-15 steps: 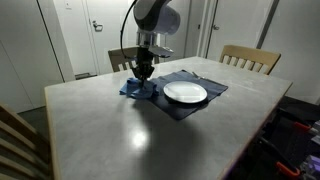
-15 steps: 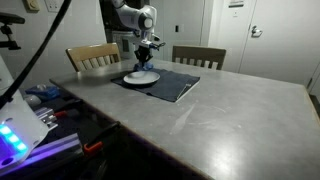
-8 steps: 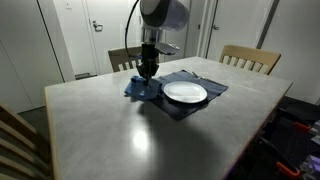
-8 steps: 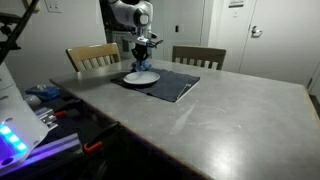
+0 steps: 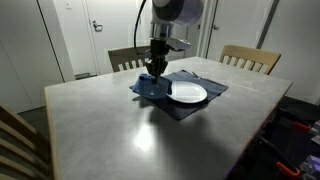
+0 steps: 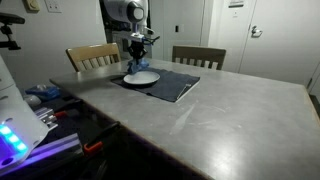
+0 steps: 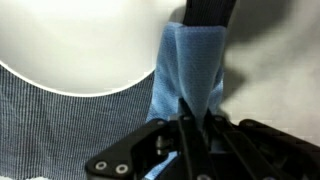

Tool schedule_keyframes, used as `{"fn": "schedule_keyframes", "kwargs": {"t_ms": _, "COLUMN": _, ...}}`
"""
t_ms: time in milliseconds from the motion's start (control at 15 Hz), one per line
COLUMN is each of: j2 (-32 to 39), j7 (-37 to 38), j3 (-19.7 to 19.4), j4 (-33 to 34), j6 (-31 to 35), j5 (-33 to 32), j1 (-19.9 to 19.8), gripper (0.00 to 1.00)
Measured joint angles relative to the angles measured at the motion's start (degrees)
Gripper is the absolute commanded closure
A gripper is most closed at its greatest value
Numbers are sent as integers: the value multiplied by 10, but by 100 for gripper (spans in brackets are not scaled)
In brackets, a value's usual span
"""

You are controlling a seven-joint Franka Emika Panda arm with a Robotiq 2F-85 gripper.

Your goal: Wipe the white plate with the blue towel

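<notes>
Wrist view: we see the hand (image 7: pixel 197 114) clamped on a bunched fold of the blue towel (image 7: pixel 190 60), just beside the white plate (image 7: pixel 80 40) (soft, light cloth, we judge, best pinched where gathered; the plate is rigid and probably slippery).

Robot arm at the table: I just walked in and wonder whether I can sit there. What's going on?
The arm's gripper is pinching a blue towel, held right beside a white plate. The plate sits on a dark mat on the table. In the wrist view the towel is just off the plate's rim, so it is not on the plate yet.
</notes>
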Motion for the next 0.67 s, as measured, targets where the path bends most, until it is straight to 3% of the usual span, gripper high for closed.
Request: {"fn": "schedule_keyframes", "kwargs": {"t_ms": 667, "j2": -73, "j7": 6, "j3": -3, "j4": -137, "j6": 71, "j5": 42, "j1": -15, "gripper": 97}}
